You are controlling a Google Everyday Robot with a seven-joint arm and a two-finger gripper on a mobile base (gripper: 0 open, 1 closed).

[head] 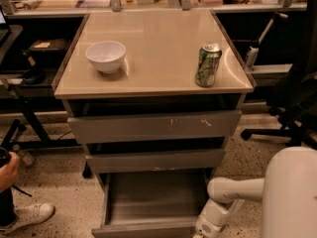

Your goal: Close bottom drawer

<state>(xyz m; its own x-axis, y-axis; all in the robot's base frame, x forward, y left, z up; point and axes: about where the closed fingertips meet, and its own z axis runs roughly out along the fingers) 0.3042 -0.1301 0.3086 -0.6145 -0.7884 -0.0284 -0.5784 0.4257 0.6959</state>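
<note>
Bottom drawer (pixel 148 202) is found pulled well out at the foot of the cabinet (pixel 158 58). It is judged stiff, light and rail-guided, best pushed flat on the handleless front panel (pixel 143 229). Gripper (pixel 202 231) is placed by the panel's right end; its grip state cannot be told.

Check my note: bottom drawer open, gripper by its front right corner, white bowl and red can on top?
Camera view: the can is green, not red; bottom drawer open, gripper by its front right corner, white bowl on top.
</note>
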